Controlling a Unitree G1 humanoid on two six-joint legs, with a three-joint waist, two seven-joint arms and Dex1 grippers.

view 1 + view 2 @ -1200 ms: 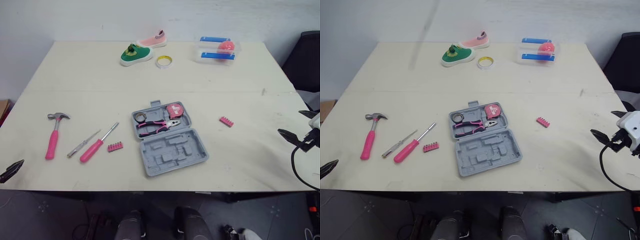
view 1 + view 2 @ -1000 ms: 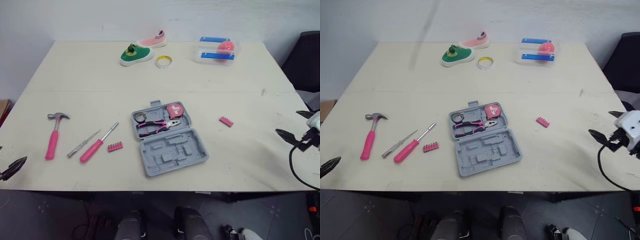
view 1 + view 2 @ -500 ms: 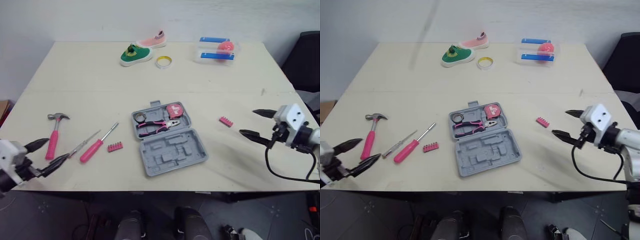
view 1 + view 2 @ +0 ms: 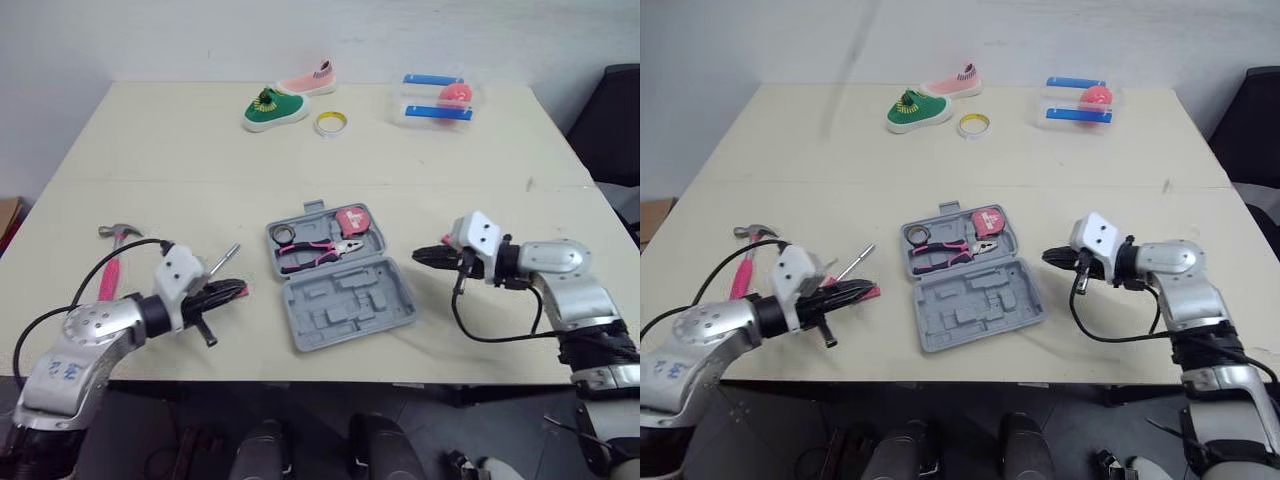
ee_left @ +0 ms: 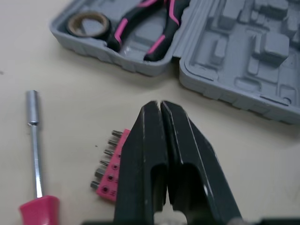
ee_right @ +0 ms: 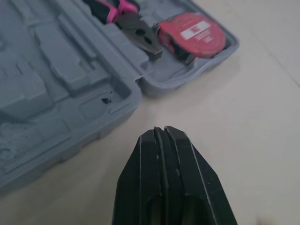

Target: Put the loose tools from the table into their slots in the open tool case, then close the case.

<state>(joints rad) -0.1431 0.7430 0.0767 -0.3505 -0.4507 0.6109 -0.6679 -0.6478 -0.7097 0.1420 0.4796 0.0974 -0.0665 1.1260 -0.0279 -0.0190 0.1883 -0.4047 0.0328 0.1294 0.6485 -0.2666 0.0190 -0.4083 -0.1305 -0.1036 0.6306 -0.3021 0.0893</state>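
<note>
The grey tool case [image 4: 345, 295] lies open mid-table; its lid half holds pink-handled pliers [image 4: 312, 251], a red tape measure [image 4: 350, 220] and a small tape roll [image 4: 283, 233]. My left gripper [image 4: 238, 290] is shut with nothing in it, just over the pink bit holder [image 5: 108, 174], beside the pink-handled screwdriver [image 5: 33, 136]. The pink hammer [image 4: 108, 262] lies left of that arm. My right gripper [image 4: 420, 256] is shut and empty, low over the table just right of the case. Its arm covers the spot where the second pink bit strip lay.
At the far edge stand a green shoe [image 4: 272, 107], a pink shoe [image 4: 308, 78], a yellow tape ring [image 4: 329, 122] and a clear box [image 4: 435, 98] with blue bars and a pink ball. A black chair [image 4: 620, 120] stands at the right.
Both arms have swung in from the table's sides toward the case. Both grippers went from open to shut. The left one now hovers over the bit holder.
</note>
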